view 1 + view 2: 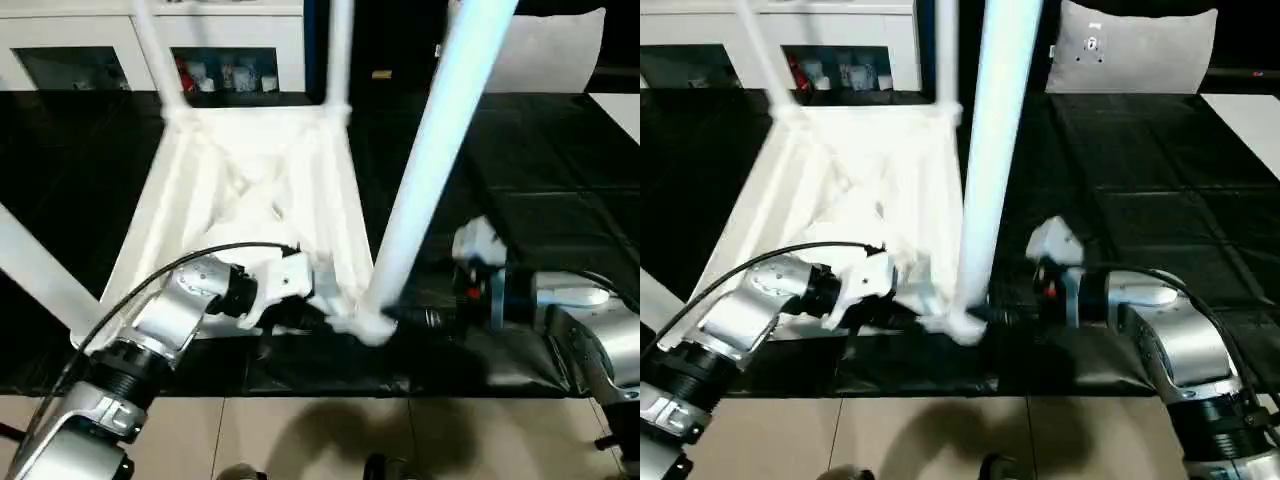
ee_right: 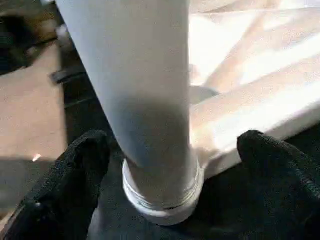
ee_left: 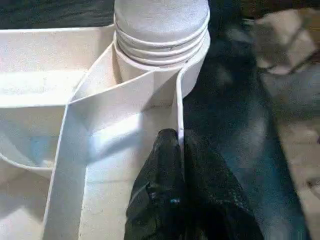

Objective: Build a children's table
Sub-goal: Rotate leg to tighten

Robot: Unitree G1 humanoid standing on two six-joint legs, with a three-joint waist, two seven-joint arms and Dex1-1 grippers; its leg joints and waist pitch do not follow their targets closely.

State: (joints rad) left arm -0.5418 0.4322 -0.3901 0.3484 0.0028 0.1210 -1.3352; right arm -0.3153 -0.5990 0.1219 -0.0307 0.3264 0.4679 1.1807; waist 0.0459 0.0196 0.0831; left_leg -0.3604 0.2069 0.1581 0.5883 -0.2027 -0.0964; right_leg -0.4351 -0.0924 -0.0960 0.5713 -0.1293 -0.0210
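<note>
Your left fingers point(image 3: 172, 165) pinch the children's table point(image 1: 250, 180) rim; right fingers point(image 2: 80, 165) spread around the leg point(image 2: 145, 100). Light, stiff, slippery plastic: grip low.

Robot body: silver arms, black joints, black-fingered grippers.
Left forearm point(image 1: 165, 320) is a brushed silver cylinder with black ribbed collars, a white wrist housing and a thin black cable point(image 1: 140, 290) arching over it. Right forearm point(image 1: 1180, 345) matches, with a white wrist block and a small red mark. Left gripper point(image 3: 180, 192) and right gripper point(image 2: 172, 175) carry matte black textured fingers point(image 2: 75, 170).
</note>
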